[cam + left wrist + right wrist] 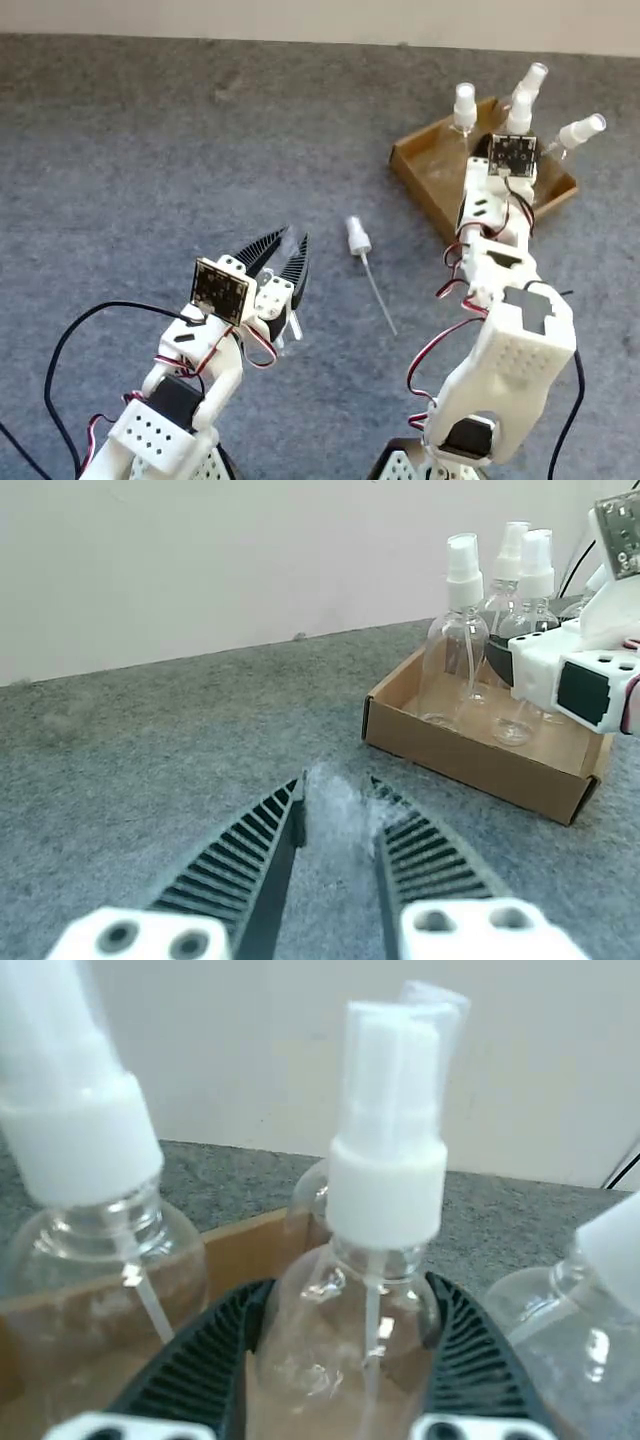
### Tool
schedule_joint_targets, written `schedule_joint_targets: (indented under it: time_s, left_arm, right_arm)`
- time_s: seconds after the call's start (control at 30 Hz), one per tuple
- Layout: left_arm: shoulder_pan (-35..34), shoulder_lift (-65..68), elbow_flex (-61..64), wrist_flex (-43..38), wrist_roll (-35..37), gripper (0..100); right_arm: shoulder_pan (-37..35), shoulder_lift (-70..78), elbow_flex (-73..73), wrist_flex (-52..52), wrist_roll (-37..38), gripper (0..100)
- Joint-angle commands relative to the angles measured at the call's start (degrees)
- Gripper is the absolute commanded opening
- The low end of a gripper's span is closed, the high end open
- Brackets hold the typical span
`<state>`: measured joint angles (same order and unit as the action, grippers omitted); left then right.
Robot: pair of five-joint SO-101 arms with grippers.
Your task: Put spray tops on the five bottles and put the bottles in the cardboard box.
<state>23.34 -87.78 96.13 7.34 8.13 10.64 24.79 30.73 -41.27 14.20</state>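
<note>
My left gripper (292, 238) (335, 790) hovers over the grey mat at the lower left, shut on a small clear bottle (338, 808) with no top. A loose white spray top (358, 238) with a long dip tube lies on the mat between the arms. My right gripper (513, 135) (348, 1305) is inside the cardboard box (425, 170) (470, 755), its black fingers (215, 1350) pressed on both sides of an upright bottle with a spray top (385, 1175). Several capped bottles (465, 100) (460, 610) stand in the box around it.
The grey mat (150, 150) spreads wide to the left and behind the left arm. The right arm (580, 675) stretches over the box's near side. A pale wall lies past the mat's far edge. Black and red cables trail by both arm bases.
</note>
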Motion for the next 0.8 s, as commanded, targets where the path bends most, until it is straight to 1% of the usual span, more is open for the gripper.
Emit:
schedule_joint_targets:
  time_s: [0.0, 0.27, 0.47, 0.77]
  left_arm:
    - [-0.5, -0.6, 1.5, 0.8, -0.3, 7]
    - [-0.5, -0.6, 1.5, 0.8, -0.3, 7]
    - [-0.5, -0.4, 1.5, 0.8, -0.3, 7]
    - [-0.5, -0.2, 1.5, 0.8, -0.3, 7]
  right_arm:
    - [0.8, -0.6, -2.6, -1.1, 0.9, 12.7]
    - [0.7, -0.6, -2.5, -1.1, 1.1, 13.5]
    - [0.6, -0.6, -2.3, -1.1, 1.1, 25.5]
    - [0.7, -0.7, -2.6, -1.1, 1.1, 25.9]
